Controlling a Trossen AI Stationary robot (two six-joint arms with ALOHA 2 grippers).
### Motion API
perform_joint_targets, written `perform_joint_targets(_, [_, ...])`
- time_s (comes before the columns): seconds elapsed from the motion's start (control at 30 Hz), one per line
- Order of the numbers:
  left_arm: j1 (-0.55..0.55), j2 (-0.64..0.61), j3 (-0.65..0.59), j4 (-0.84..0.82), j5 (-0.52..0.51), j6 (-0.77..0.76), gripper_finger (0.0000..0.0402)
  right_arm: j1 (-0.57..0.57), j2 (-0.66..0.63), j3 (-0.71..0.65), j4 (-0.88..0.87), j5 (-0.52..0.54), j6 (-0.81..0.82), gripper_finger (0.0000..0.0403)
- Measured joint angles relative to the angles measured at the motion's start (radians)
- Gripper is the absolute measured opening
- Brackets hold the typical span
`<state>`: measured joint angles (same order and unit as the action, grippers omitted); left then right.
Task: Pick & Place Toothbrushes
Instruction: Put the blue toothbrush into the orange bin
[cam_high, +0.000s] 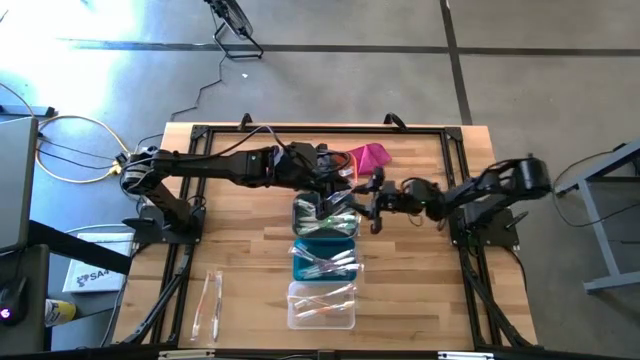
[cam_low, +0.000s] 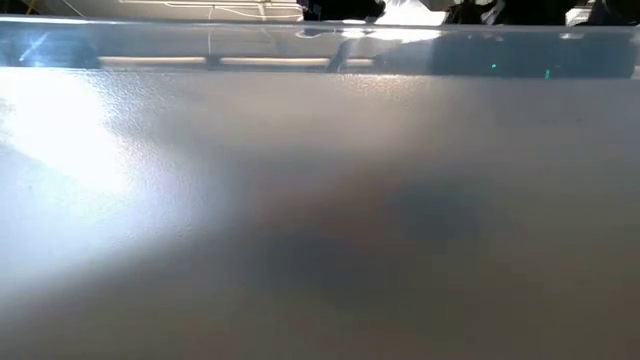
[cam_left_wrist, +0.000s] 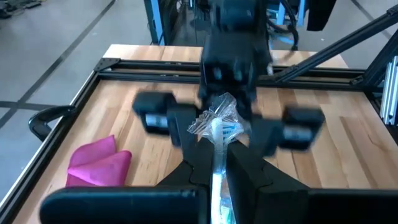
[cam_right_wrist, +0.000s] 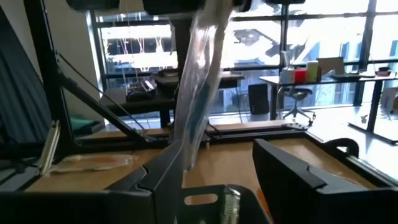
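Observation:
My left gripper (cam_high: 350, 190) (cam_left_wrist: 214, 149) hovers over the far right corner of the grey bin (cam_high: 298, 208), shut on a toothbrush (cam_left_wrist: 219, 127) in a clear, blue-tinted wrapper. My right gripper (cam_high: 372, 205) (cam_right_wrist: 217, 155) faces it from the table's right, open. In the right wrist view the toothbrush (cam_right_wrist: 200, 81) slants down between the right fingers, close along one finger (cam_right_wrist: 165, 168). The grey, teal (cam_high: 297, 262) and clear (cam_high: 292, 310) bins hold more toothbrushes. Two or three lie flat on the table (cam_high: 207, 300). My left gripper pinches the toothbrush between its two fingers (cam_left_wrist: 244, 171), which lie along the stick. The crinkled wrapper end (cam_left_wrist: 214, 118) sticks out past the fingertips toward my right gripper. The toothbrush is lifted clear of table and bins. My right gripper: whether its finger touches the wrapper (cam_right_wrist: 186, 146), I cannot tell.
The magenta cloth lump (cam_high: 368, 155) (cam_left_wrist: 99, 163) lies on the table behind the grippers. Black frame rails (cam_high: 320, 130) run round the tabletop. The three bins stand in a row toward the near edge. A hazy wall (cam_low: 320, 200) fills the low view.

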<state>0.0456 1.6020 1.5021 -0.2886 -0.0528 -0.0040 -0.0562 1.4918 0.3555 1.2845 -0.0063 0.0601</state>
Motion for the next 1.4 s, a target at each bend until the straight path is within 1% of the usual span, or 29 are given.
perform_joint_targets(0.17, [0.0, 0.0, 0.0, -0.001, 0.001, 0.0, 0.0022, 0.019, 0.145, 0.109, -0.001, -0.001, 0.0, 0.0187])
perform_joint_targets(0.3, [0.0, 0.0, 0.0, -0.007, 0.003, 0.0, 0.0022, 0.03, 0.22, 0.174, -0.004, 0.0, 0.0, 0.0188])
perform_joint_targets(0.5, [0.0, 0.0, 0.0, -0.008, 0.003, 0.0, 0.0022, 0.049, 0.246, 0.216, -0.001, -0.004, 0.001, 0.0188])
perform_joint_targets(0.6, [0.0, 0.0, 0.0, -0.007, 0.003, -0.002, 0.0022, 0.057, 0.246, 0.223, -0.001, -0.043, -0.001, 0.0188])
perform_joint_targets(0.7, [0.0, 0.0, 0.0, -0.006, 0.005, -0.003, 0.0022, 0.059, 0.246, 0.227, -0.001, -0.047, 0.004, 0.0185])
perform_joint_targets(0.83, [-0.001, 0.0, 0.0, -0.006, 0.005, -0.003, 0.0022, 0.058, 0.246, 0.227, 0.005, -0.041, 0.022, 0.016])
perform_joint_targets(1.2, [-0.001, 0.0, 0.0, -0.005, 0.006, -0.003, 0.0022, 0.058, 0.246, 0.227, 0.007, -0.04, 0.023, 0.0055])
perform_joint_targets(1.3, [-0.001, 0.0, 0.0, -0.005, 0.009, -0.003, 0.0022, 0.057, 0.246, 0.227, 0.006, -0.038, 0.026, 0.0037])
perform_joint_targets(1.4, [-0.002, 0.0, 0.0, -0.005, 0.017, 0.0, 0.0022, 0.057, 0.246, 0.227, 0.006, -0.039, 0.027, 0.0027])
